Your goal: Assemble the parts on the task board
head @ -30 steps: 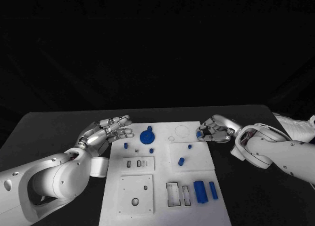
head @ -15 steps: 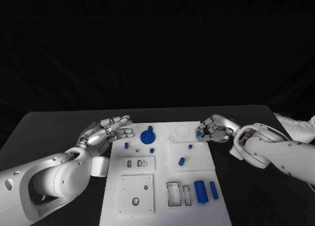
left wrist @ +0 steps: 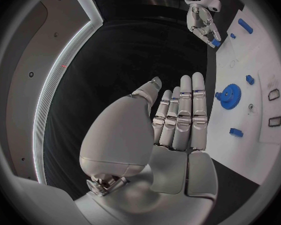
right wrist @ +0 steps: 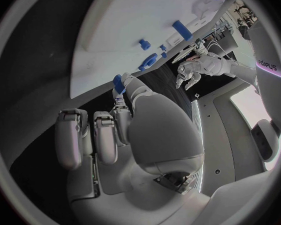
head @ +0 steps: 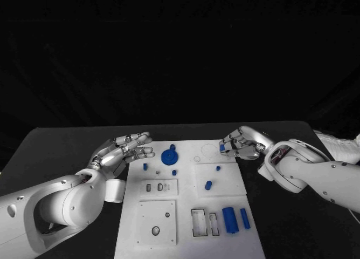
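From the head camera the right hand (head: 241, 145) pinches a small blue peg (head: 223, 148) above the white board (head: 186, 197)'s far right corner, its holes lying nearer the robot, while the left wrist camera shows the left hand (left wrist: 178, 116) spread empty beside the blue gear (left wrist: 228, 94)

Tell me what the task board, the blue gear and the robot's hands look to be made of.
Task board: looks like matte white plastic, flat and even, with cut-out slots; could be painted.
Blue gear: probably moulded or printed plastic, uniform saturated blue with no metallic shine.
Left hand and right hand: silver segments with bright highlights suggest metal or metallic-finished plastic; the look cannot settle which.
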Available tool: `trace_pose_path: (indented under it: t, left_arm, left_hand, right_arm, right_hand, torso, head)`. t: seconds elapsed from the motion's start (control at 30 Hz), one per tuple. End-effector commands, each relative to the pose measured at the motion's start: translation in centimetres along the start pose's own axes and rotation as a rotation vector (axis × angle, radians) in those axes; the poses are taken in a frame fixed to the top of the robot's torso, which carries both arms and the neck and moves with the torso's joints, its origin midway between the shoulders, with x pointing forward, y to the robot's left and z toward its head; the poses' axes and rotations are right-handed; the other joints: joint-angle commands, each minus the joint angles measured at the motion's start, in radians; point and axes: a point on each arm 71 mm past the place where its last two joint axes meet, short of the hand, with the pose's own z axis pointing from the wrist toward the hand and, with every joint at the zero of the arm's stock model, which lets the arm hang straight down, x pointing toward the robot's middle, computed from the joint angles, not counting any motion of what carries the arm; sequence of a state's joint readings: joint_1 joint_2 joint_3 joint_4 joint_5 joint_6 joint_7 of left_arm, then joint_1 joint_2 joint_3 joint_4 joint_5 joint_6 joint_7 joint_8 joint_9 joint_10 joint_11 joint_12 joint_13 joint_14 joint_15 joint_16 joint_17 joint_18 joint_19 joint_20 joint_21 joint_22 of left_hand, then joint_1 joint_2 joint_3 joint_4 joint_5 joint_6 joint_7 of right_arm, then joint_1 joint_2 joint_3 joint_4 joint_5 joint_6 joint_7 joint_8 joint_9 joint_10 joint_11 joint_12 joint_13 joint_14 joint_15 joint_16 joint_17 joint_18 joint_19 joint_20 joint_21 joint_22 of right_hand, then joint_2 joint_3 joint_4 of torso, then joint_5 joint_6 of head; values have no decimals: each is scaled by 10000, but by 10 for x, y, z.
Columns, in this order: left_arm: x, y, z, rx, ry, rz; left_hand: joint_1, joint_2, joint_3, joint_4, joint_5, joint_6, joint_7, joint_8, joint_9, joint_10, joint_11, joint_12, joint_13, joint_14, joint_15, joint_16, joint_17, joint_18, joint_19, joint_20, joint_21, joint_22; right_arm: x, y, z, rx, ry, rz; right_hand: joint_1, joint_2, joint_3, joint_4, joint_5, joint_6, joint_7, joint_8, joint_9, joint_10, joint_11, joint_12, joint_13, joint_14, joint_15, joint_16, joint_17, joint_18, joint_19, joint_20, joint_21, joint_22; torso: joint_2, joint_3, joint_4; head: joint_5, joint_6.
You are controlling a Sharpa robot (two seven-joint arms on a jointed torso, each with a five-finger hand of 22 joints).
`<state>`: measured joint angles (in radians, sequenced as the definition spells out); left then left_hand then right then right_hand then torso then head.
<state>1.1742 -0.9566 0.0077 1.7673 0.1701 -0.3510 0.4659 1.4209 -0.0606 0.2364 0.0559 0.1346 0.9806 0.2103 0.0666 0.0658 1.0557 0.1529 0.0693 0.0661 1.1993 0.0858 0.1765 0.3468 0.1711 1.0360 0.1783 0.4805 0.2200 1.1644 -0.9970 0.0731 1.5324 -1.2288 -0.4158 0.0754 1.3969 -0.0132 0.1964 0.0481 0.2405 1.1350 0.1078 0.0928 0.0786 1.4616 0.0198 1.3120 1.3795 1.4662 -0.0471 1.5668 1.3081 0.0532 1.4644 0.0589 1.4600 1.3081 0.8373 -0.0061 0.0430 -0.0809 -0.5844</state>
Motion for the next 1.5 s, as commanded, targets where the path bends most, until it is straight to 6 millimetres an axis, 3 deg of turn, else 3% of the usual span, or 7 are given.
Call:
trace_pose_path:
  t: [0.03,0.23,0.5,0.73,0.93,1.07,1.5]
  left_arm:
    - [2,0,1,46,177,-98]
    - [3,1,2,51,180,-100]
    - [-1,1,4,96,52,-72]
    - [-4,1,7,130,-28,-64]
    - [-4,2,8,135,-25,-74]
    - [-4,2,8,136,-32,-75]
    - [-4,2,8,129,-21,-87]
  left_hand:
    - [48,14,26,-41,-44,-85,18,-30,-15,-76,7,-53,-12,-50,-26,-46,21,81,-92,-5,71,15]
    - [51,17,36,-48,-43,-89,21,-31,-15,-81,9,-55,-12,-52,-25,-51,24,81,-96,-5,76,18]
    - [54,23,54,-58,-42,-92,22,-31,-15,-86,10,-55,-13,-54,-24,-59,28,81,-103,-5,84,22]
    - [54,23,54,-58,-42,-92,22,-31,-15,-86,10,-55,-13,-54,-24,-59,28,81,-103,-5,84,22]
    - [58,30,75,-71,-41,-88,19,-26,-13,-82,9,-49,-11,-54,-24,-67,34,80,-110,-5,94,27]
    - [58,30,75,-71,-41,-88,19,-26,-13,-82,9,-49,-11,-54,-24,-67,34,80,-110,-5,94,27]
    - [58,30,75,-71,-41,-88,19,-26,-13,-82,9,-49,-11,-54,-24,-67,34,80,-110,-5,94,27]
  right_arm:
    - [-1,17,2,-46,-400,-56]
    - [9,45,7,-209,-27,173]
    - [37,81,18,-721,612,-15]
    - [82,109,27,-1207,1542,-369]
    - [113,120,29,-1422,2126,-605]
    - [125,125,29,-1494,2366,-736]
    - [141,133,30,-1630,2788,-1029]
  right_hand:
    - [-117,51,49,7,32,145,-98,30,53,-13,-49,-25,313,1046,-67,40,2627,-53,158,-72,49,346]
    - [-210,25,44,41,-8,140,-98,21,50,-26,-49,-59,295,1045,-69,39,2626,-53,157,-76,46,341]
    - [-247,35,58,58,-25,136,-99,14,47,-24,-49,-59,297,1046,-71,40,2627,-51,153,-79,40,332]
    - [-268,54,77,69,-29,127,-99,6,44,-20,-51,-53,301,1044,-71,36,2622,-47,147,-80,32,315]
    - [-274,58,82,72,-31,120,-98,2,42,-23,-50,-60,297,1042,-72,31,2612,-43,138,-81,22,294]
    - [-276,59,83,73,-31,119,-97,1,42,-23,-50,-60,298,1042,-72,30,2611,-43,138,-81,21,293]
    - [-316,67,95,92,-33,110,-92,-8,39,-22,-45,-55,302,1039,-72,24,2601,-40,132,-82,12,277]
  torso:
    - [-2,-7,-2]
    - [-26,-28,43]
    - [-54,-58,11]
    - [-89,-102,4]
    - [-90,-127,60]
    - [-87,-114,40]
    - [-86,-99,24]
  head:
    - [42,-18]
    - [156,-107]
    - [693,-277]
    - [990,-419]
    - [1124,-525]
    - [1193,-582]
    - [1261,-708]
